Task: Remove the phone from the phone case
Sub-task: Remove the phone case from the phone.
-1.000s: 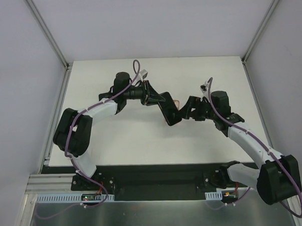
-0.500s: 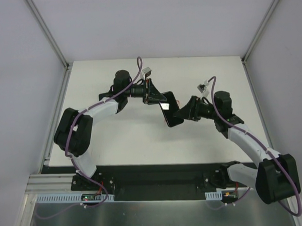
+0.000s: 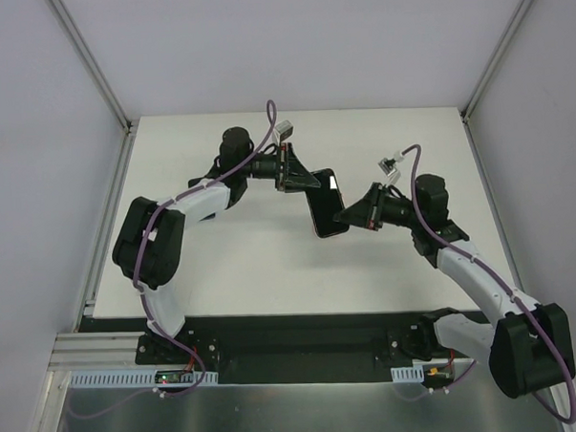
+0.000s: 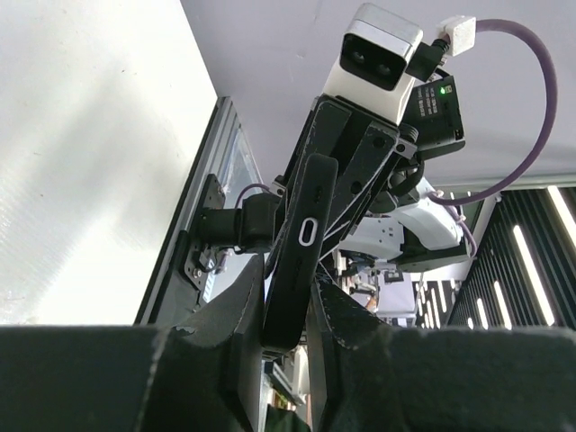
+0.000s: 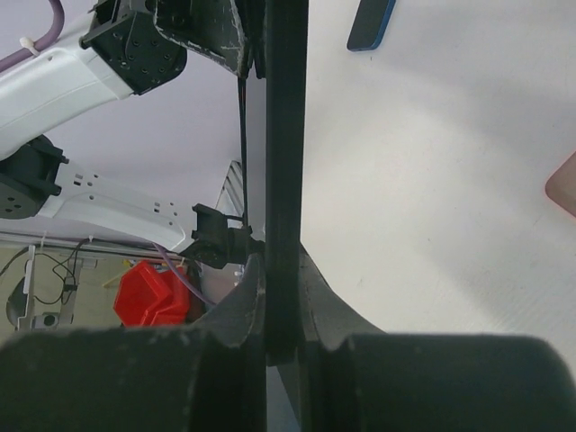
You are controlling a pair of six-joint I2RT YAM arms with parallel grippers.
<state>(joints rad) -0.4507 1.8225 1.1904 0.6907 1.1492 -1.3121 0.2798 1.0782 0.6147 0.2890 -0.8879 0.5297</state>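
Observation:
The phone (image 3: 326, 212) is a slim black slab held in the air over the middle of the table, gripped from both ends. My left gripper (image 3: 308, 181) is shut on its far end; in the left wrist view the phone's edge (image 4: 301, 243) runs up from between that gripper's (image 4: 288, 315) fingers. My right gripper (image 3: 349, 216) is shut on the near right edge, and the right wrist view shows the phone (image 5: 286, 135) edge-on between that gripper's (image 5: 284, 306) pads. A salmon-pink corner of the phone case (image 5: 563, 193) lies on the table below, apart from the phone.
A dark flat object with a blue edge (image 5: 371, 22) lies on the white table (image 3: 233, 266) farther off. A red bin (image 5: 148, 292) sits off the table beyond its metal rail. Grey walls close in the table's left, right and back sides.
My right gripper has closed onto the phone's edge. The left gripper, holding throughout, has turned a little and raised the phone slightly, its face still pointing up.

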